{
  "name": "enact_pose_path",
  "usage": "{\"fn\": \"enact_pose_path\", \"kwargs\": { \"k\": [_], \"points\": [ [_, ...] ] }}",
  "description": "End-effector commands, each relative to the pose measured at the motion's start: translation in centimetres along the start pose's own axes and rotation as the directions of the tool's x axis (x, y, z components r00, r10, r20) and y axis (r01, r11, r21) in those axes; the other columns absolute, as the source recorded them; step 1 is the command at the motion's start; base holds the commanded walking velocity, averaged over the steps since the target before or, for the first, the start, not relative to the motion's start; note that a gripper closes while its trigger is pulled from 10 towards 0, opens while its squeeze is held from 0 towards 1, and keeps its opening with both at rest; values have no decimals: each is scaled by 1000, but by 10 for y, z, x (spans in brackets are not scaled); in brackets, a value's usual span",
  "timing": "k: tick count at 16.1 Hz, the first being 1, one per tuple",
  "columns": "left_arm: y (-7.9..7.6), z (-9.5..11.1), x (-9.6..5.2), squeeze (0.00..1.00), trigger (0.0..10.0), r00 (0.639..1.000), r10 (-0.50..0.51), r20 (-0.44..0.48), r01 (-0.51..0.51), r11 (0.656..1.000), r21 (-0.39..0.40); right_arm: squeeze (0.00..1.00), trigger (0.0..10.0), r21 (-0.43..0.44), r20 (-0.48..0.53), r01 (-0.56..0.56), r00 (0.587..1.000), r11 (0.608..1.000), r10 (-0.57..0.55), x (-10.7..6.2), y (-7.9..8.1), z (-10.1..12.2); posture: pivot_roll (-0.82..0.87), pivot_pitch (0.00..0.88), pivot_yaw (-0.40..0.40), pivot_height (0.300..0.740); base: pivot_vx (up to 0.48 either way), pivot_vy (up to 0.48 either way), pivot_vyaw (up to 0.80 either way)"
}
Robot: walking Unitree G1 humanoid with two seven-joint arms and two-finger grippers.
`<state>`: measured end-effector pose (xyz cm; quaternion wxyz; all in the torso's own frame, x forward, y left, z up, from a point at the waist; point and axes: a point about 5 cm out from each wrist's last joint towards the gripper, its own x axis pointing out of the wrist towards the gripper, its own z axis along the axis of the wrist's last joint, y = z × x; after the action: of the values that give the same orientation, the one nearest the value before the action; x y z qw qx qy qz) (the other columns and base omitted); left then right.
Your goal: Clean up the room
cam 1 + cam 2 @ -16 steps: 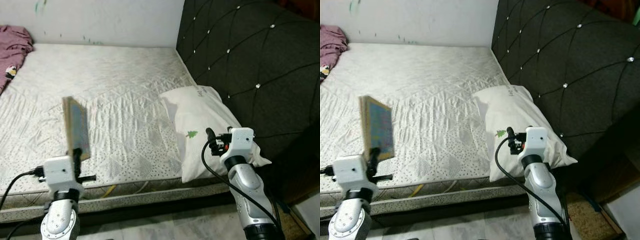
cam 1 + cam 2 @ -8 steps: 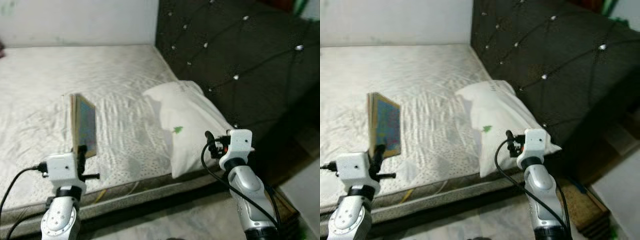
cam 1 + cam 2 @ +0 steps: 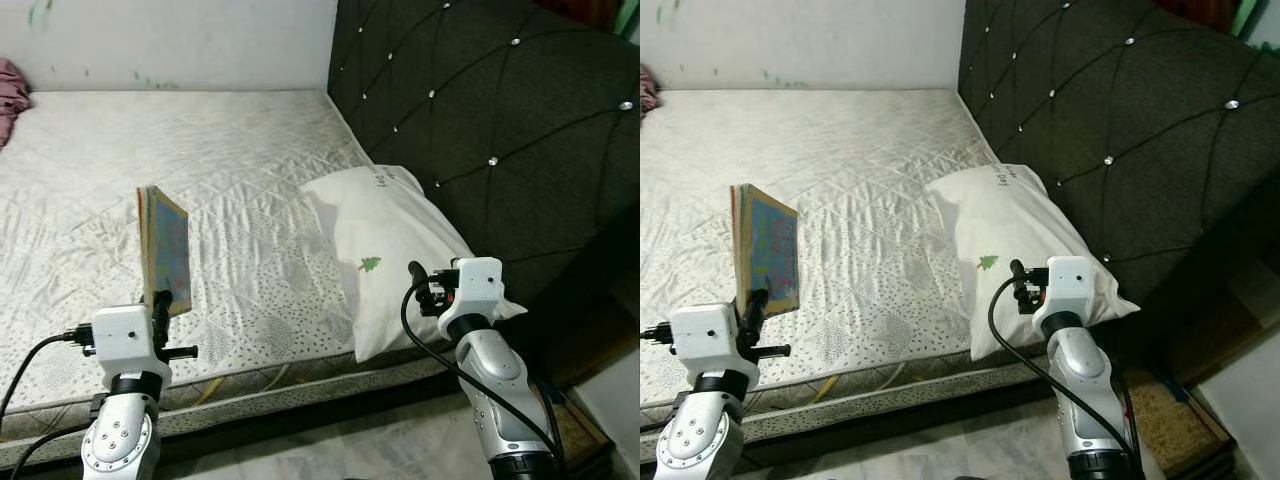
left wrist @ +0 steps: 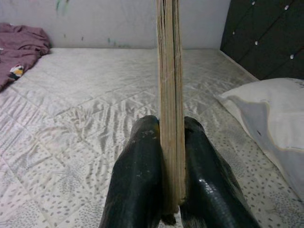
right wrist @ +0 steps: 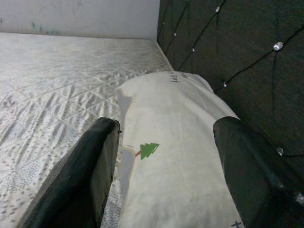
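Note:
My left gripper (image 3: pixel 159 301) is shut on the lower edge of a thin book (image 3: pixel 167 250) with a blue cover, holding it upright above the near edge of the mattress (image 3: pixel 230 160). In the left wrist view the book (image 4: pixel 168 71) stands edge-on between the two black fingers (image 4: pixel 142 156). My right gripper (image 3: pixel 417 279) is open and empty, hovering just in front of a white pillow (image 3: pixel 390 235) with a small green tree print. That pillow (image 5: pixel 175 142) lies against the headboard, seen between the spread fingers (image 5: pixel 92 161).
A dark tufted headboard (image 3: pixel 480 110) rises along the bed's right side. A purple garment (image 4: pixel 21 42) is heaped at the far left of the mattress by the white wall (image 3: pixel 180 40). Tiled floor (image 3: pixel 330 455) runs below the bed edge.
The whole picture has swung sideways and back, so the camera moved. The book stays upright in my left gripper, and the right gripper stays open before the pillow.

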<state>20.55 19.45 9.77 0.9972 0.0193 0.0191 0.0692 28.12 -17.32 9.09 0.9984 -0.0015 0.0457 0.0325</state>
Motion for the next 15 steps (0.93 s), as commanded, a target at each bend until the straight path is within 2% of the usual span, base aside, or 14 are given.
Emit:
{"fn": "enact_pose_path", "kwargs": {
  "k": [1, 4, 15],
  "points": [
    [-4, 14, 3, 0, 10000, 998, -18, 59, 19, 1000, -11, 0, 10000, -10, 24, 4, 1000, 1000, -4, 1, -3, 8, -8, 0, -66, 740, 0, 0, 0],
    [-5, 14, 4, 0, 10000, 997, -21, 69, 22, 1000, -9, 0, 10000, -8, 24, 1, 1000, 1000, -1, 1, -2, 8, -9, 0, -66, 740, 0, 0, 0],
    [-7, 13, 5, 0, 10000, 998, -21, 62, 22, 1000, -14, 0, 10000, -13, 19, -3, 1000, 1000, 4, 3, -2, 8, -10, 0, -68, 740, 310, 0, -40]
  ]
}}
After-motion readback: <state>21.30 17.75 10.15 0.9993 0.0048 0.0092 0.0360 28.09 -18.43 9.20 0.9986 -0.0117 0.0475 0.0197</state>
